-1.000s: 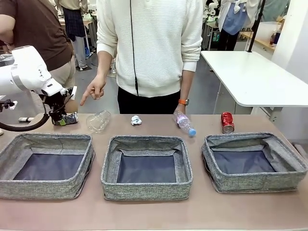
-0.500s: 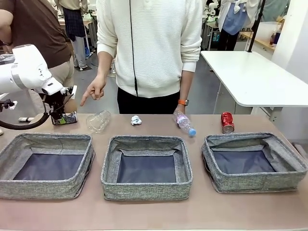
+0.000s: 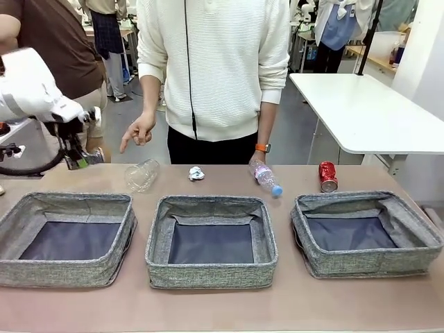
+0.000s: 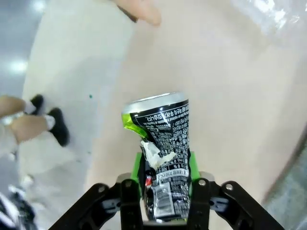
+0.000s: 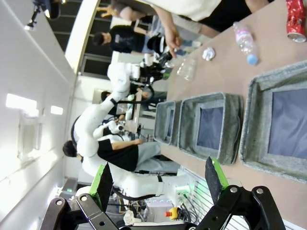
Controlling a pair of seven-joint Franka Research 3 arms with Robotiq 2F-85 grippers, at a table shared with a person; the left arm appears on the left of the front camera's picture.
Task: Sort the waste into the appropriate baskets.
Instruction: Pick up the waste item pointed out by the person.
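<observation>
Front: the left gripper [image 3: 78, 159] holds the can [image 3: 92, 156] aloft behind the left basket [image 3: 69, 201]; centre it over the proper basket before release. Left wrist: jaws pinch the dented can's lower half; its base is cut off. Right wrist: the right gripper [image 5: 159, 179] is splayed wide, empty.

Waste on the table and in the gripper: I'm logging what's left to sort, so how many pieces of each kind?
Cans: 2 (red can, dark can held by the left gripper)
Plastic bottles: 2 (crushed bottle, blue-capped bottle)
Paper ball: 1
Total: 5
</observation>
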